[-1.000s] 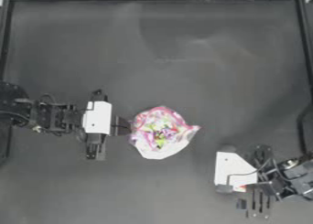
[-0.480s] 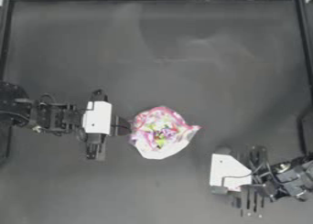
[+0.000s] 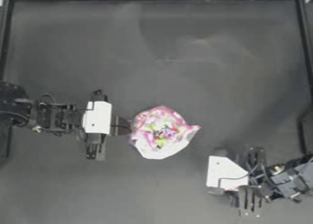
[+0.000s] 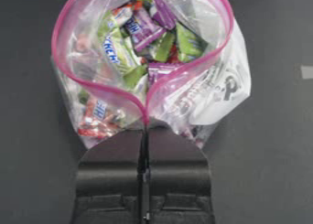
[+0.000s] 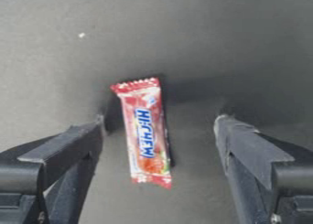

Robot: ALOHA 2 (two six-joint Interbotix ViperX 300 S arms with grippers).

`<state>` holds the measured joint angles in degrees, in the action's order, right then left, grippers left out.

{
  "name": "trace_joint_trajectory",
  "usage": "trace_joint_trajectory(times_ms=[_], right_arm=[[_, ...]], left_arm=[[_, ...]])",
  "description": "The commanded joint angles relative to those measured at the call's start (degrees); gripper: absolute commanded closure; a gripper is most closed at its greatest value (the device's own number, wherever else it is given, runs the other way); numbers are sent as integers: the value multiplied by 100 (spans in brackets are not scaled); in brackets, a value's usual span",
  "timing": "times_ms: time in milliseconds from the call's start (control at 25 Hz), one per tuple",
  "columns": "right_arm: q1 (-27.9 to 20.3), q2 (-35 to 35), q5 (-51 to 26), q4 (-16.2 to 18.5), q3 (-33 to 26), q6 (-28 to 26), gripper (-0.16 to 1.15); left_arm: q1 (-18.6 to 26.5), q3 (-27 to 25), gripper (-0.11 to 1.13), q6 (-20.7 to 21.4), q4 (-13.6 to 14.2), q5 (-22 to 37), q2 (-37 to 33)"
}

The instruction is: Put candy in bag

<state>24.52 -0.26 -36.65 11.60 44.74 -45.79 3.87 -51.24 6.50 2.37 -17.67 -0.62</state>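
The bag [image 3: 160, 132] lies in the middle of the table, a clear zip bag with a pink seal strip, full of multicoloured sweets. In the left wrist view its mouth [image 4: 147, 58] gapes wide. My left gripper [image 4: 145, 127] is shut on the seal strip at the near rim and sits just left of the bag [image 3: 124, 126]. The candy [image 5: 145, 131], a small red-and-white wrapped sweet, lies flat on the table between the fingers of my open right gripper [image 5: 159, 123]. In the top view the right wrist [image 3: 227, 173] at the front right hides the candy.
The dark table [image 3: 183, 58] has a raised frame around its edges. The right arm is close to the front edge and right side. Open table surface separates the bag from the right wrist.
The right wrist has shifted slightly near the front right corner. The left arm and the bag have not moved.
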Motion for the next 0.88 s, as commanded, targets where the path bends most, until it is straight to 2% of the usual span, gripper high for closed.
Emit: trace_joint_trajectory(times_ms=[40, 200, 320, 480, 720, 800, 880], right_arm=[[9, 0, -9, 18, -88, -9, -1], [9, 53, -18, 0, -97, -9, 0], [44, 97, -18, -26, -105, -9, 9], [114, 193, -26, -88, -132, -9, 31], [237, 290, -149, -88, -211, -9, 75], [237, 272, -229, -88, -237, 0, 82], [246, 237, -325, -79, -281, 0, 82]], left_arm=[[-9, 114, 97, -9, 0, -35, -246], [-9, 114, 97, -9, 0, -35, -246], [-9, 114, 97, -9, 0, -44, -246], [-18, 114, 97, -9, 0, -35, -246], [-26, 114, 97, -9, 0, -44, -237], [-26, 114, 97, -9, 0, -35, -246], [-26, 114, 97, -9, -9, -44, -246]])
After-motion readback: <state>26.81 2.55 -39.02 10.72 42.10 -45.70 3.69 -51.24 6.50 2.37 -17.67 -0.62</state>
